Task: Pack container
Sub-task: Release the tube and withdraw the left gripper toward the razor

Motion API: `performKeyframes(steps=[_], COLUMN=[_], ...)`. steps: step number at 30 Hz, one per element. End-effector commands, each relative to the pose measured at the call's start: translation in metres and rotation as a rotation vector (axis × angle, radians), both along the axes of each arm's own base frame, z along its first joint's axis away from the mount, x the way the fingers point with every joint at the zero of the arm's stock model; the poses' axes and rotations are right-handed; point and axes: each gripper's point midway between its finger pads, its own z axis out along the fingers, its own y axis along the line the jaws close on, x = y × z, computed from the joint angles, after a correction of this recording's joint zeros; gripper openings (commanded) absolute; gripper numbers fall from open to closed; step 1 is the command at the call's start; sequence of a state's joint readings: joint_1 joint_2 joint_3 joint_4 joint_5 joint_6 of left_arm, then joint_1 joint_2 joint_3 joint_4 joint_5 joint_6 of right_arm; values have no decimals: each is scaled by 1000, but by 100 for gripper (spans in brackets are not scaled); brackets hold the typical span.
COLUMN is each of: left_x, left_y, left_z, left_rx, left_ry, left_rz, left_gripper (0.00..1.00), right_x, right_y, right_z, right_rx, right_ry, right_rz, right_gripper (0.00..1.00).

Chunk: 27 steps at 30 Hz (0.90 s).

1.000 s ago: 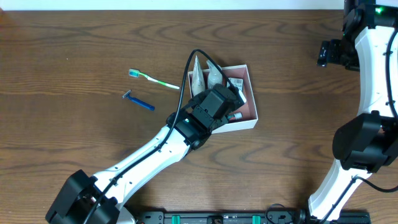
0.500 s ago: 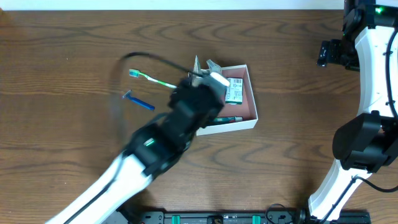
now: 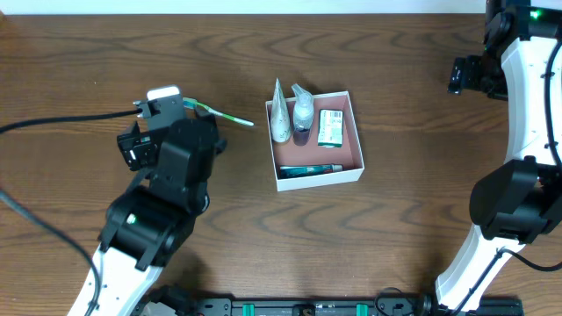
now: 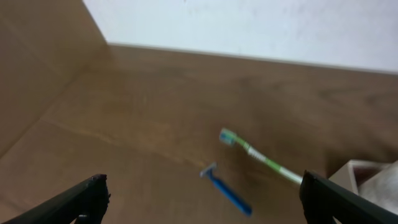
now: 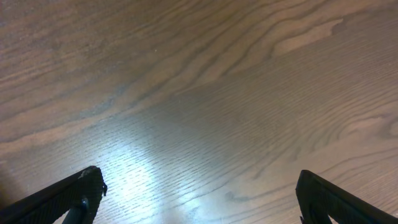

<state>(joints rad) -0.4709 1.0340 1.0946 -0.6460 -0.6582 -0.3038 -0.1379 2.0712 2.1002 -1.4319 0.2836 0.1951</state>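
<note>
So the left arm has swung off the container (image 3: 318, 177) and is now moving over the leftover stuff on the table (image 3: 395, 70). A second ago it was right on top of the box, so it looks like that drop-off is done. The box now shows a white tube (image 3: 279, 118), a small bottle (image 3: 303, 114), a green-and-white packet (image 3: 329, 127) and a thin dark item (image 3: 307, 168) lying along its near wall.

In the wrist view the left gripper (image 4: 200, 190) has its fingers spread wide with nothing between them. The blue razor (image 4: 227, 191) lies just ahead, pretty much in the gap between the two fingers. The toothbrush (image 4: 258, 157) is a bit further out, angled toward the right-hand finger. The container's corner only peeks in past that same finger, well off to the side.

The right gripper (image 5: 199, 183) is spread too, empty, with bare wood ahead of its fingers and none of the task things near it.

My read: two items left to pack, and the razor looks like the next pick since it's best lined up. It's flat and thin, so I'd guess it's a fiddly grab.
</note>
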Motion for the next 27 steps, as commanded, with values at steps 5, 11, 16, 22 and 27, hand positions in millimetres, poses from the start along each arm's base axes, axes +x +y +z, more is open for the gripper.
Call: performKeyframes(steps=[5, 11, 16, 22, 27], left_x=[11, 33, 54, 62, 68], left_y=[-19, -10, -1, 27, 34], left_z=[-33, -58, -90, -119, -138], left_rx=[-56, -206, -316, -380, -420], left_ry=[110, 107, 171, 288, 428], left_rz=[-49, 113, 169, 303, 343], left_gripper=[98, 98, 98, 98, 98], right_x=[3, 3, 3, 3, 3], right_y=[2, 2, 2, 2, 2], right_z=[8, 8, 8, 8, 8], right_rx=[-4, -4, -4, -4, -4], right_ry=[-29, -29, -29, -29, -29], right_rz=[-10, -10, -10, -10, -10], right_gripper=[99, 99, 99, 99, 99])
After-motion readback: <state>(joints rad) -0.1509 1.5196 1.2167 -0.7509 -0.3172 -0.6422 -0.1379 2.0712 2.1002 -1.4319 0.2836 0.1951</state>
